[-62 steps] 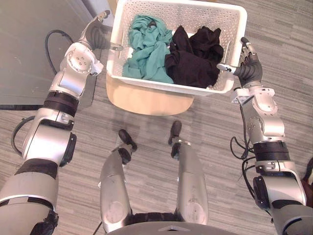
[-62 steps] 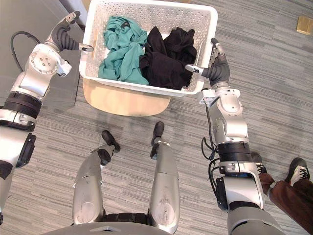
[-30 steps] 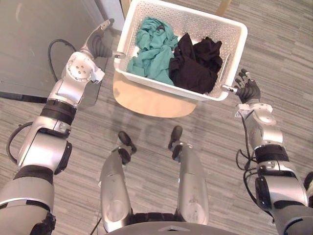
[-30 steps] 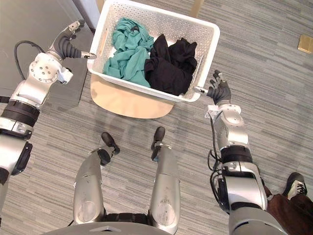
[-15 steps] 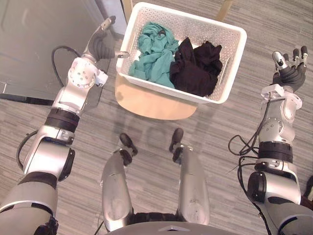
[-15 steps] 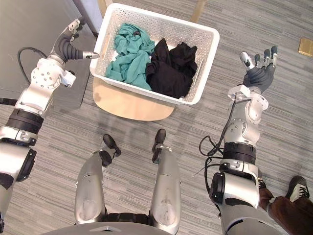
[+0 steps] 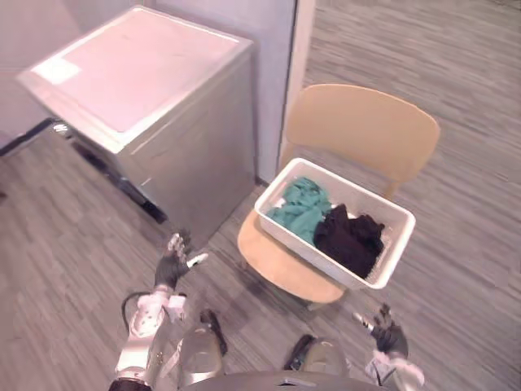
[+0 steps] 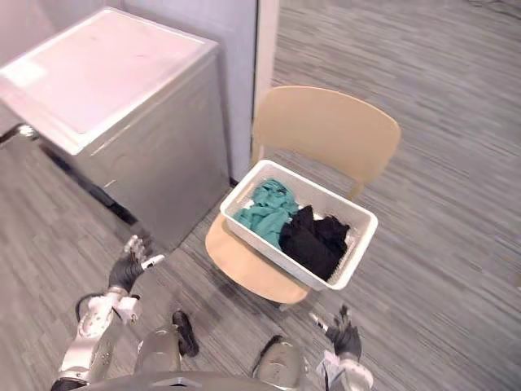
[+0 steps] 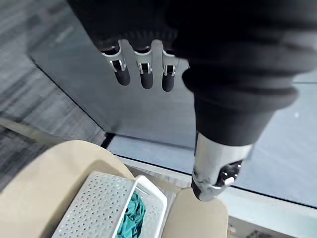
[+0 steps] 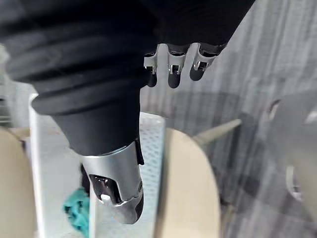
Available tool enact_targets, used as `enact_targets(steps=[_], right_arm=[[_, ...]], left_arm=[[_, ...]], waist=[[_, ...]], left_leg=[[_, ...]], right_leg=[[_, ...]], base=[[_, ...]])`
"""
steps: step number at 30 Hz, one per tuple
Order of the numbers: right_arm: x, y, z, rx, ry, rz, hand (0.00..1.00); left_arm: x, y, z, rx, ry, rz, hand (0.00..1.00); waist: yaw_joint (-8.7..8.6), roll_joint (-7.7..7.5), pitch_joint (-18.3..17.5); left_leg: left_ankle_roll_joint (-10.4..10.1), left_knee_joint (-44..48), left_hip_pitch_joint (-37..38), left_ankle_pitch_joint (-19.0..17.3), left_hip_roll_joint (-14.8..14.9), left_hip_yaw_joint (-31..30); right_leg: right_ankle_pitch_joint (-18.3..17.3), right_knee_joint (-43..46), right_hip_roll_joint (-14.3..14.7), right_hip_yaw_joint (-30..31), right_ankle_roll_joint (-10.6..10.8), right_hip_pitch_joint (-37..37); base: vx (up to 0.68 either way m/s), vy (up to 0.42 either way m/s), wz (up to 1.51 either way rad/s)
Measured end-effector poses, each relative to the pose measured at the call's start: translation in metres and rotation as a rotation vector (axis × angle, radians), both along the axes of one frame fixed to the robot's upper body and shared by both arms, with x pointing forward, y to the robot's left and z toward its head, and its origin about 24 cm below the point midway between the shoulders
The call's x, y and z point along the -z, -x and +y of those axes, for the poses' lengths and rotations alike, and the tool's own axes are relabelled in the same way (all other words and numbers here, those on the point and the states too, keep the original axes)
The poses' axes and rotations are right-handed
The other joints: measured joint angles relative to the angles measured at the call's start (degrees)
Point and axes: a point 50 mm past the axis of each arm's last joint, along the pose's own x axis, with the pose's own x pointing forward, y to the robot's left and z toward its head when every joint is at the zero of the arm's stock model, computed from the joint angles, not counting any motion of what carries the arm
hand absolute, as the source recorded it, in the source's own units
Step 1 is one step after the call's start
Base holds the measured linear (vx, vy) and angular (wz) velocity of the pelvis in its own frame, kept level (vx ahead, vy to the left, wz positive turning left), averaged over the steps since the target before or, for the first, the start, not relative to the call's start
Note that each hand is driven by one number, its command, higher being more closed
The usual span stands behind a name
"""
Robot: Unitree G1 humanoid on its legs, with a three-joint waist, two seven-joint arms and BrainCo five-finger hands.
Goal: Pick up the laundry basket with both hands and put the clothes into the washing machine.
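we see bare floor [image 7: 218, 254] between our left hand [image 7: 172, 262] and the chair seat [image 7: 275, 267] under the basket [image 7: 305, 251]. open floor also lies from our right hand [image 7: 389, 336] up to the basket's right end. the chair back [image 7: 358, 130] walls off its far side. the washing machine [image 7: 138, 90] stands close on the left, leaving a narrow gap to the seat.

The scene is lit brightly and evenly by soft, diffuse light from above. The top of the washing machine [image 7: 134, 69] is washed pale by a faint sheen. A soft shadow is cast on the floor [image 7: 472, 163] beneath the chair [image 7: 358, 130].
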Motion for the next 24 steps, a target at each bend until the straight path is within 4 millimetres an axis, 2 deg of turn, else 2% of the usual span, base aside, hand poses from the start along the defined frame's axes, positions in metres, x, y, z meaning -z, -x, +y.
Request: enact_targets(steps=[1, 2, 3, 4, 5, 6, 7, 8, 10, 13, 14, 15, 16, 17, 18, 19, 20, 21, 22, 23, 24], right_arm=[[0.007, 0.008, 0.002, 0.0, -0.02, 0.045, 0.0], [0.012, 0.018, 0.003, -0.002, -0.033, 0.078, 0.0], [0.014, 0.021, 0.002, -0.006, -0.036, 0.093, 0.0], [0.02, 0.024, 0.012, -0.029, -0.073, 0.121, 0.0], [0.025, 0.025, 0.021, -0.046, -0.109, 0.132, 0.0], [0.025, 0.024, 0.023, -0.042, -0.114, 0.127, 0.0], [0.024, 0.02, 0.022, -0.045, -0.108, 0.116, 0.0], [0.024, 0.019, 0.021, -0.046, -0.106, 0.116, 0.0], [0.028, 0.009, 0.034, -0.09, -0.136, 0.118, 0.0], [0.03, 0.0, 0.042, -0.124, -0.13, 0.13, 0.0], [0.03, -0.004, 0.042, -0.126, -0.131, 0.127, 0.0], [0.029, -0.009, 0.042, -0.129, -0.127, 0.117, 0.0], [0.028, -0.011, 0.04, -0.128, -0.119, 0.109, 0.0], [0.024, -0.015, 0.034, -0.126, -0.097, 0.087, 0.0], [0.02, -0.019, 0.031, -0.122, -0.089, 0.064, 0.0], [0.018, -0.022, 0.035, -0.13, -0.093, 0.047, 0.0], [0.017, -0.022, 0.039, -0.132, -0.098, 0.038, 0.0], [0.012, -0.023, 0.044, -0.162, -0.08, 0.013, 0.0], [0.013, -0.028, 0.05, -0.181, -0.076, 0.017, 0.0], [0.011, -0.033, 0.049, -0.183, -0.069, 0.004, 0.0], [0.007, -0.04, 0.044, -0.179, -0.041, -0.012, 0.0]], left_arm=[[0.013, 0.007, -0.004, 0.006, 0.011, 0.056, 0.0], [0.023, 0.012, -0.008, 0.011, 0.02, 0.105, 0.0], [0.027, 0.014, -0.011, 0.017, 0.021, 0.126, 0.0], [0.032, 0.017, -0.015, 0.029, 0.015, 0.151, 0.0], [0.035, 0.019, -0.014, 0.022, 0.009, 0.164, 0.0], [0.036, 0.02, -0.014, 0.028, 0.002, 0.169, 0.0], [0.041, 0.021, -0.019, 0.047, -0.006, 0.194, 0.0], [0.041, 0.018, -0.022, 0.064, -0.011, 0.193, 0.0], [0.039, 0.008, -0.028, 0.091, -0.022, 0.179, 0.0], [0.039, 0.008, -0.027, 0.076, -0.047, 0.181, 0.0], [0.039, 0.007, -0.027, 0.073, -0.049, 0.181, 0.0], [0.038, 0.008, -0.028, 0.071, -0.051, 0.181, 0.0], [0.039, 0.009, -0.029, 0.073, -0.052, 0.184, 0.0], [0.038, 0.007, -0.036, 0.097, -0.05, 0.174, 0.0], [0.037, 0.005, -0.039, 0.111, -0.059, 0.17, 0.0], [0.04, 0.004, -0.034, 0.108, -0.1, 0.181, 0.0], [0.04, 0.003, -0.033, 0.11, -0.115, 0.18, 0.0], [0.042, 0.006, -0.028, 0.108, -0.152, 0.185, 0.0], [0.049, 0.008, -0.021, 0.1, -0.193, 0.225, 0.0], [0.052, 0.01, -0.021, 0.105, -0.206, 0.243, 0.0], [0.057, 0.014, -0.024, 0.117, -0.214, 0.268, 0.0]], waist=[[-0.65, 0.88, -0.55], [-0.96, 2.31, -1.5], [-1.45, 2.87, -1.83], [-2.54, 2.69, -2.76], [-3.72, 1.29, -4.14], [-3.31, 1.32, -4.3], [-4.36, 2.19, -4.97], [-4.91, 2.33, -5.07], [-4.19, 0.0, -4.78], [-4.14, -1.28, -5.4], [-4.19, -1.24, -5.33], [-4.33, -1.08, -5.14], [-4.48, -0.9, -5.02], [-5.58, 0.2, -4.59], [-6.9, 1.08, -4.1], [-8.57, 0.17, -3.3], [-8.88, -0.94, -2.93], [-9.18, -0.89, -1.88], [-9.35, -3.96, -0.6], [-9.25, -3.78, -0.36], [-9.35, -1.74, -0.26]], left_leg=[[2.88, 6.94, 0.94, -0.45, 2.71, 4.54], [4.57, 11.17, 2.23, -0.03, 4.6, 7.13], [4.24, 10.98, 1.27, 0.56, 4.2, 8.25], [6.68, 7.62, 0.84, 2.89, 1.36, 8.68], [5.98, 0.81, 1.33, 2.99, -2.66, 8.39], [6.17, 2.5, 2.26, -0.33, -2.0, 10.71], [1.89, 1.24, 3.92, -2.77, -0.96, 13.36], [0.15, -0.74, 3.89, -3.19, -1.79, 13.09], [2.43, -7.3, 3.33, 0.21, -8.0, 10.57], [2.96, -9.61, 1.66, 0.49, -12.3, 6.12], [3.35, -9.96, 1.18, 0.04, -13.6, 4.65], [4.01, -10.4, 0.78, -0.36, -15.56, 2.56], [4.19, -10.94, 0.86, -0.32, -16.79, 1.05], [5.56, -12.18, 1.03, 0.44, -18.68, -2.93], [4.76, -15.29, 1.7, 1.26, -20.49, -7.27], [3.22, -16.65, 3.92, -0.88, -22.34, -7.47], [4.42, -13.04, 3.65, -1.97, -22.29, -7.88], [6.04, -3.56, 3.97, -6.89, -19.26, -12.95], [6.77, -4.86, 6.15, -6.86, -22.27, -12.82], [6.6, -5.64, 6.51, -6.61, -22.61, -12.93], [5.78, -7.76, 6.99, -5.89, -22.61, -13.71]], right_leg=[[0.34, -0.32, -0.41, -2.47, 0.05, 1.48], [0.33, 0.35, -0.74, -4.69, 0.05, 2.72], [0.31, 0.92, -0.74, -5.85, 0.1, 3.48], [-0.24, -1.61, -0.77, -7.31, -0.39, 4.48], [3.98, -7.48, -1.21, -11.08, -0.32, 5.44], [5.6, -9.41, -0.71, -13.14, 0.9, 6.28], [7.39, -10.86, 0.34, -17.16, 1.59, 7.5], [7.63, -10.63, 0.18, -18.97, 1.92, 7.64], [10.7, -11.74, -1.85, -20.94, 1.63, 8.28], [11.89, -11.91, -4.0, -20.27, 1.27, 8.73], [12.04, -11.09, -5.01, -20.09, 1.12, 8.9], [12.11, -7.79, -7.33, -17.91, 1.0, 8.64], [11.98, -4.99, -8.77, -14.87, -1.08, 7.97], [9.59, 1.62, -9.31, -4.63, -7.69, 4.74], [3.68, 5.0, -4.84, 8.38, -6.16, 1.92], [-0.93, 5.51, 0.87, 22.01, -3.42, -0.52], [-1.87, 5.88, 1.38, 24.36, -2.84, -1.01], [-4.54, 7.66, 5.5, 29.18, 0.66, -2.81], [-5.11, 6.51, 6.59, 33.04, 0.96, -4.35], [-4.95, 5.05, 8.14, 32.78, 0.47, -5.54], [-3.72, 1.94, 11.6, 30.57, -0.37, -8.23]], base=[[0.04, 0.016, 1.09], [0.04, 0.035, 0.96], [0.02, 0.029, 1.28], [-0.07, 0.062, 1.59], [-0.08, 0.06, 1.44], [-0.1, 0.094, 1.45], [-0.04, 0.087, 1.18], [-0.08, 0.17, 1.41], [-0.12, 0.234, 1.0], [-0.12, 0.217, 0.82], [-0.12, 0.234, 0.99], [-0.09, 0.208, 0.91], [-0.07, 0.224, 1.28], [-0.06, 0.212, 1.6], [-0.05, 0.229, 2.1], [0.02, 0.143, 1.67], [0.15, 0.048, 1.35], [0.17, -0.044, 0.79], [0.11, -0.056, 0.63], [0.02, -0.011, 0.2], [0.02, 0.066, 0.15]])
